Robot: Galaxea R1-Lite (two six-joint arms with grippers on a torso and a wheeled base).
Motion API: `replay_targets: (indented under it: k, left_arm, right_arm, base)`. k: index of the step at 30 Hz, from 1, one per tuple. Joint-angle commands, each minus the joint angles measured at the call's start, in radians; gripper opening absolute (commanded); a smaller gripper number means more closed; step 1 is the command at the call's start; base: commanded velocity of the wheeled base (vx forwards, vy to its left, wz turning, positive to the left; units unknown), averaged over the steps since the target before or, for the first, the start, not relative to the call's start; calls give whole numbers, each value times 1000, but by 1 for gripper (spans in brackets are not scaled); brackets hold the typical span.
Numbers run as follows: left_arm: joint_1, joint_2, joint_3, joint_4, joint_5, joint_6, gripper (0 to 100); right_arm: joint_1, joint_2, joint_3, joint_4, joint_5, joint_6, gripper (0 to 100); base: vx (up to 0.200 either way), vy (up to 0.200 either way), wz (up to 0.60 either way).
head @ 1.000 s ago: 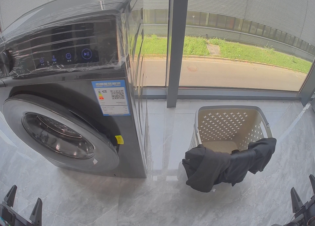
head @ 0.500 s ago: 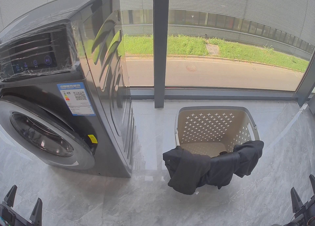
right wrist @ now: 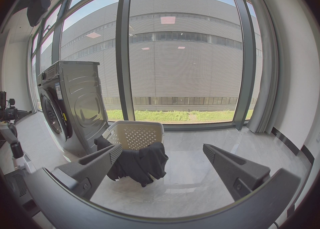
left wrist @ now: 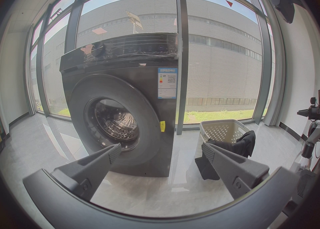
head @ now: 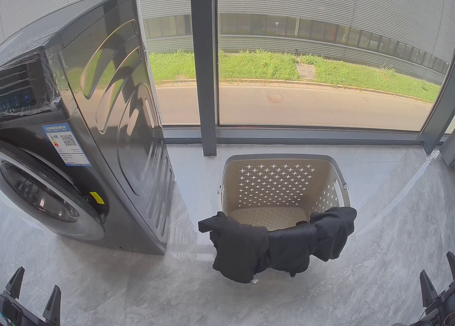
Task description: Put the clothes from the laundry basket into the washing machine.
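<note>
Nearest, the left gripper (head: 37, 282) and right gripper (head: 436, 265) have jaws wide open and empty, and beyond them the black clothes (head: 265, 246) hang over the near rim of the laundry basket (head: 279, 158), standing on the floor (head: 379, 246) right of the washing machine (head: 118, 118).

Ahead of the left pincer (left wrist: 160, 148), the washing machine (head: 118, 118) has glossy dark-grey metal panels that mirror the windows. Clear, crinkled plastic film (head: 23, 90) is stretched over its upper front. The laundry basket (head: 279, 185) is matt cream plastic, pierced with stars. The clothes (head: 265, 246) are soft, matt black cloth. The floor (head: 379, 227) is polished grey marble-look tile.
</note>
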Motion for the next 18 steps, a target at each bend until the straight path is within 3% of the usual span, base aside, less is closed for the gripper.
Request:
replay_targets:
  k: [1,14,18]
  left_arm:
    - [0,-18,16,0,0,1,100]
    - [0,-18,16,0,-1,0,100]
    - [0,-18,16,0,0,0,100]
  right_arm:
    - [0,-16,18,0,0,0,100]
    - [0,-16,18,0,0,0,100]
    - [0,-16,18,0,0,0,100]
  base:
    - [0,0,0]
    - [0,0,0]
    - [0,-200,0]
